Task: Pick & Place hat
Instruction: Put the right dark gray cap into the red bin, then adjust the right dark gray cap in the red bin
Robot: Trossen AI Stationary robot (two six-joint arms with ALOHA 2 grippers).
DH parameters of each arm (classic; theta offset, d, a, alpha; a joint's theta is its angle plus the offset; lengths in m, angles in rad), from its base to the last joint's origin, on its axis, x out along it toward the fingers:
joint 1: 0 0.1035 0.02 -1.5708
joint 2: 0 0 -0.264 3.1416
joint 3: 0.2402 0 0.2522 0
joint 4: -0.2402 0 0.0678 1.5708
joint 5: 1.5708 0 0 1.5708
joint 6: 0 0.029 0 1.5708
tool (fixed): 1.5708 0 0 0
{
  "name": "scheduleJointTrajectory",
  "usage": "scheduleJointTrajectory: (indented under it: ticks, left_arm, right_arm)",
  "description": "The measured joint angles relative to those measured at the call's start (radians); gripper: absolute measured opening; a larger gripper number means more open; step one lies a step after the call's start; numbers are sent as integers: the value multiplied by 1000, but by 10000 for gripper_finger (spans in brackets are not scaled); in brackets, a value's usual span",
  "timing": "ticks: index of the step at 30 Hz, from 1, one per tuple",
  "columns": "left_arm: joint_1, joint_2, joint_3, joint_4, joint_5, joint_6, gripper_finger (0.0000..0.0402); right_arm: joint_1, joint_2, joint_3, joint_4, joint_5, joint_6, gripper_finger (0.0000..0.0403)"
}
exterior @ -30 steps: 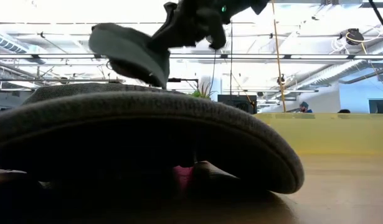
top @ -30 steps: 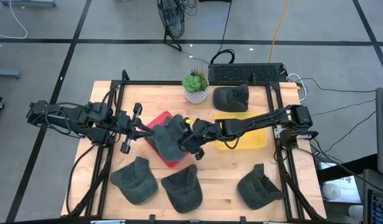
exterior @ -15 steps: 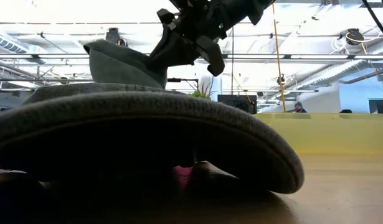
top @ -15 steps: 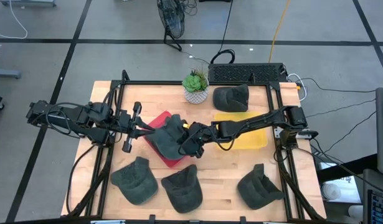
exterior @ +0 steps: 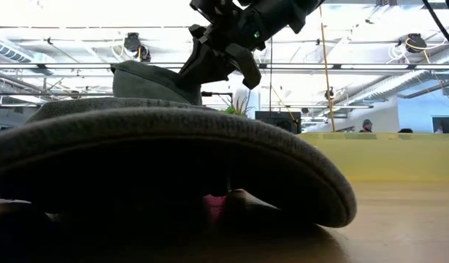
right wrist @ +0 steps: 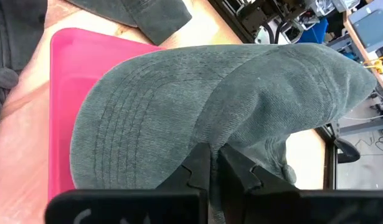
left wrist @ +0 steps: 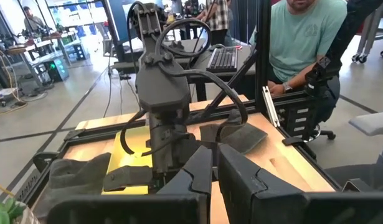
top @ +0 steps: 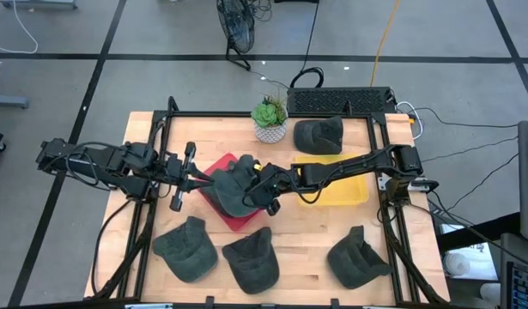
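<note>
Right fingers (top: pixel 265 199) pinched on unmarked grey hat (top: pixel 236 190) over pink tray (top: pixel 219 187); left fingers (top: pixel 197 178) closed, empty.

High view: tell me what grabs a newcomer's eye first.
The right gripper, shut on a dark hat, holds it over the red tray at the table's middle. Three more hats line the near edge, another lies by the succulent. The left gripper waits shut beside the tray.

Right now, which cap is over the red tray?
The cap held in the right claw; three others lie along the near edge, one by the plant.
</note>
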Motion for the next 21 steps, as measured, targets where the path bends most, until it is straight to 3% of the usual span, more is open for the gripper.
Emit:
scheduleJointTrajectory:
  ticks: [11,21]
  left_arm:
    - [0,0,0,-2,0,0,31]
    - [0,0,0,-27,0,-4,31]
  right_arm:
    - [5,0,-72,16,-1,-19,32]
    - [9,0,-107,178,9,-23,70]
